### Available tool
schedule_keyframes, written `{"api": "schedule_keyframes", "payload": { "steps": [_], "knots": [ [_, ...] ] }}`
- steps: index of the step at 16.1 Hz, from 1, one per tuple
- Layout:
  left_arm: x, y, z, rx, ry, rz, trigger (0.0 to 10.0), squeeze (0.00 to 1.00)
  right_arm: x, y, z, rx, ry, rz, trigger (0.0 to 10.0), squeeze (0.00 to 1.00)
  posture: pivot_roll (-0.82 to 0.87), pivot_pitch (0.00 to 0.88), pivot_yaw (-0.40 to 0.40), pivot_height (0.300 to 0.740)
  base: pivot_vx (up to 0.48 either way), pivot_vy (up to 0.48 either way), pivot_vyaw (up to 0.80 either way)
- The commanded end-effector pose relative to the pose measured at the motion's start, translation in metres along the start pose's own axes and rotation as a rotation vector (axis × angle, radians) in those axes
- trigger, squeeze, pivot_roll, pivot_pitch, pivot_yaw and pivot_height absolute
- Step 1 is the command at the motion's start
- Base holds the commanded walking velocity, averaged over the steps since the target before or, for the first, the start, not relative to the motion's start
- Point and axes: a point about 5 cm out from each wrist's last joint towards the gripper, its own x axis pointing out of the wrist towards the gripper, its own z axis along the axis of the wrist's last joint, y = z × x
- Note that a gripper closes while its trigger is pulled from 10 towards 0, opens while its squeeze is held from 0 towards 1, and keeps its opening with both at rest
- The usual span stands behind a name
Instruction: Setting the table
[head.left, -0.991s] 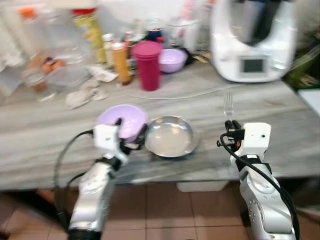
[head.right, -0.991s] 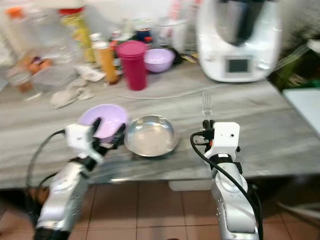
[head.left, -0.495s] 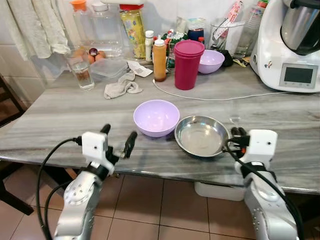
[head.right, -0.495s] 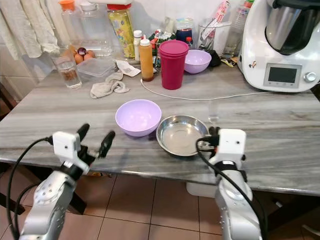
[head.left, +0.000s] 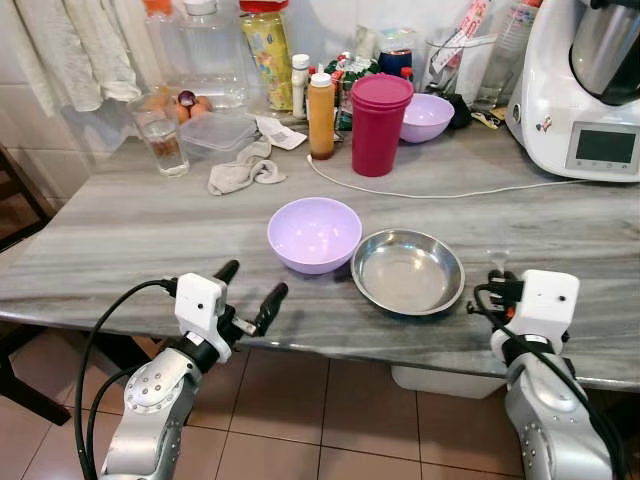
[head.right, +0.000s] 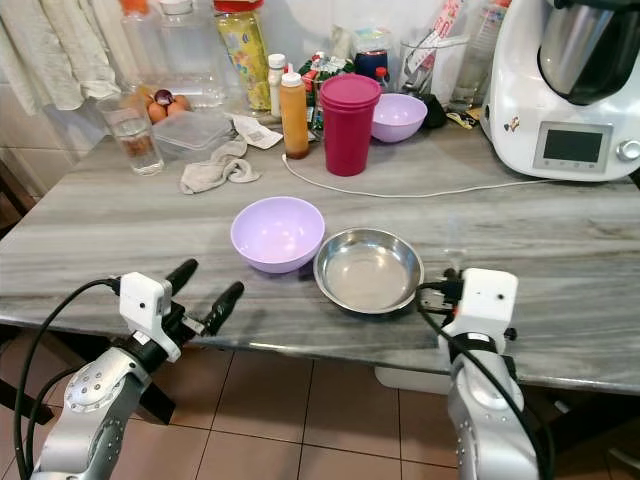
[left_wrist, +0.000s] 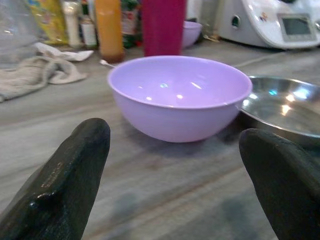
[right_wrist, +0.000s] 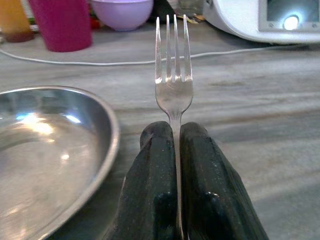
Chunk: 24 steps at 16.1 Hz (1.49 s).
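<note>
The right gripper (right_wrist: 175, 145) pinches the fork (right_wrist: 173, 80) by its handle, tines pointing straight out beyond its fingertips, just beside the steel plate (head.left: 408, 271), while the left gripper (head.left: 252, 292) hovers wide open, empty, facing the lilac bowl (left_wrist: 179, 95).

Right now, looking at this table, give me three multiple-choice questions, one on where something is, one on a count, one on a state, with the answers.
1. Where is the steel plate?
A. robot's right of the near lilac bowl
B. behind the magenta tumbler
C. on the floor

2. How many lilac bowls are on the table?
A. one
B. two
C. four

3. The right tool is:
A. wide open
B. shut on the fork
C. holding a cloth

Answers: 1 A, it sits beside the bowl; 2 B, a far lilac bowl stands behind the tumbler; 3 B, fingers pinch the fork's handle.
</note>
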Motion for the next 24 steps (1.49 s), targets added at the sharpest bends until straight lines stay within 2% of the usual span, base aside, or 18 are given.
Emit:
{"api": "schedule_keyframes", "payload": {
  "steps": [1, 3, 7, 9, 14, 16, 24],
  "knots": [
    [0.000, 0.000, -0.002, 0.004, 0.023, -0.037, 10.0, 0.00, 0.005, -0.001, 0.002, -0.002, 0.012, 0.002, 10.0, 0.00, -0.36, 0.082, 0.065, 0.740, 0.000, 0.000, 0.00],
    [0.001, -0.003, -0.004, -0.003, 0.033, -0.077, 10.0, 0.00, 0.010, -0.005, 0.000, 0.006, 0.039, -0.005, 10.0, 0.00, -0.36, 0.084, 0.068, 0.740, 0.000, 0.000, 0.00],
    [0.000, -0.017, -0.003, -0.029, 0.017, -0.232, 10.0, 0.00, 0.018, -0.014, 0.000, 0.018, 0.071, -0.011, 10.0, 0.00, -0.37, 0.083, 0.065, 0.740, 0.000, 0.000, 0.00],
    [0.000, -0.019, -0.003, -0.022, 0.025, -0.257, 10.0, 0.00, 0.021, -0.015, -0.001, 0.027, 0.089, -0.006, 10.0, 0.00, -0.36, 0.084, 0.064, 0.740, 0.000, 0.000, 0.00],
    [0.000, -0.023, -0.004, -0.032, 0.022, -0.290, 10.0, 0.00, 0.027, -0.008, -0.006, 0.045, 0.125, 0.051, 10.0, 0.00, -0.36, 0.083, 0.061, 0.740, 0.000, 0.000, 0.00],
    [0.001, -0.025, -0.003, -0.036, 0.012, -0.317, 10.0, 0.00, 0.030, 0.001, -0.007, 0.051, 0.132, 0.096, 10.0, 0.00, -0.36, 0.084, 0.062, 0.740, 0.000, 0.000, 0.00],
    [0.001, -0.028, -0.002, -0.036, 0.010, -0.355, 10.0, 0.00, 0.041, 0.013, -0.011, 0.059, 0.166, 0.150, 10.0, 0.00, -0.35, 0.081, 0.059, 0.740, 0.000, 0.000, 0.00]
  ]
}}
